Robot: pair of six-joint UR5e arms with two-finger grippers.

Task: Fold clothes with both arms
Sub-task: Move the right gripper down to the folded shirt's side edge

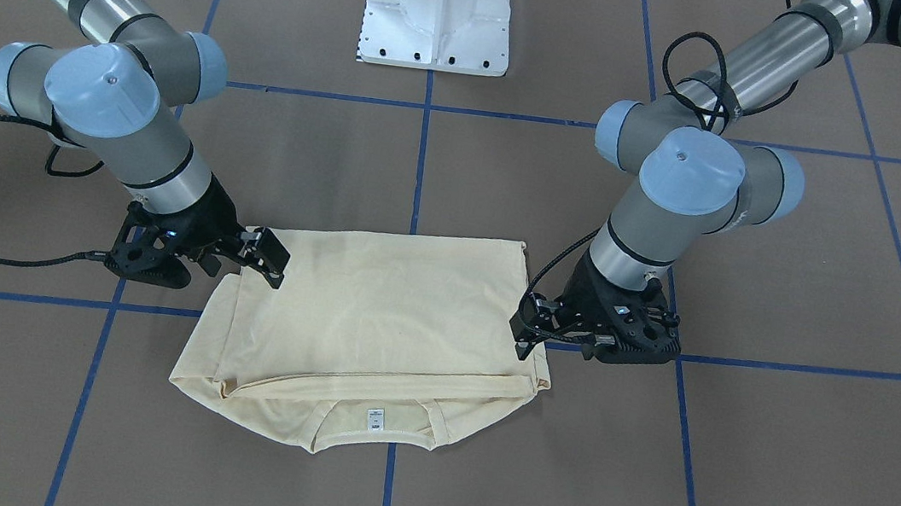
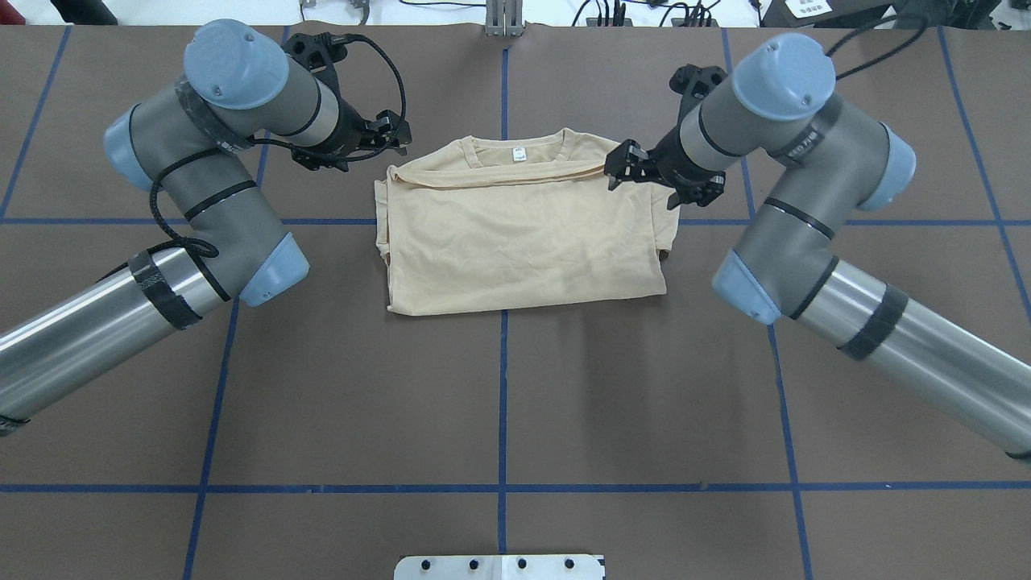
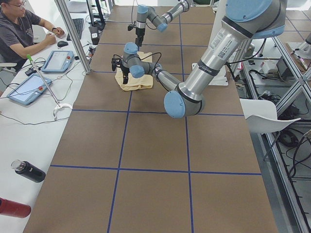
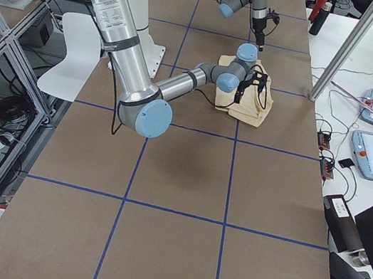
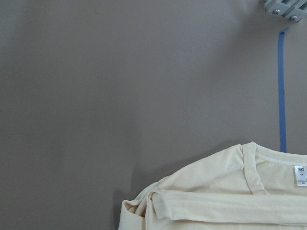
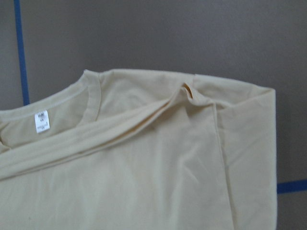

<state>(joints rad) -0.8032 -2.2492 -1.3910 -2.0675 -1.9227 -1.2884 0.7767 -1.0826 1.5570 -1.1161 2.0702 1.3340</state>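
Brown tabletop [image 2: 499, 403] with a blue tape grid [image 2: 503, 387], and dead centre in the overhead view lies the cream shirt [image 2: 515, 242], down to a tidy rectangle, its neckline and white neck tag [image 2: 519, 154] peeking out along the upper edge. The left gripper [image 2: 396, 137] hovers just off the upper-left corner, fingers spread, nothing in them. The right gripper [image 2: 619, 167] hangs over the upper-right shoulder, fingers also apart, not pinching cloth. My read: the left is lining up on a collar-end corner and the right is heading for a lower one, for another fold. To do it well, each wants every layer at its corner, not just the top one. A rolled sleeve edge at the left corner [image 5: 148, 203] could slip out. Then lift level and together so the rectangle stays square. As for edges, the folded-over hem runs a touch crooked below the neckline, while the lower edge looks straight. Room? Plenty: bare table fills the lower half of the overhead view, with the white pedestal base [image 2: 499, 568] well apart at the bottom, though both elbows sit near the shirt's flanks.
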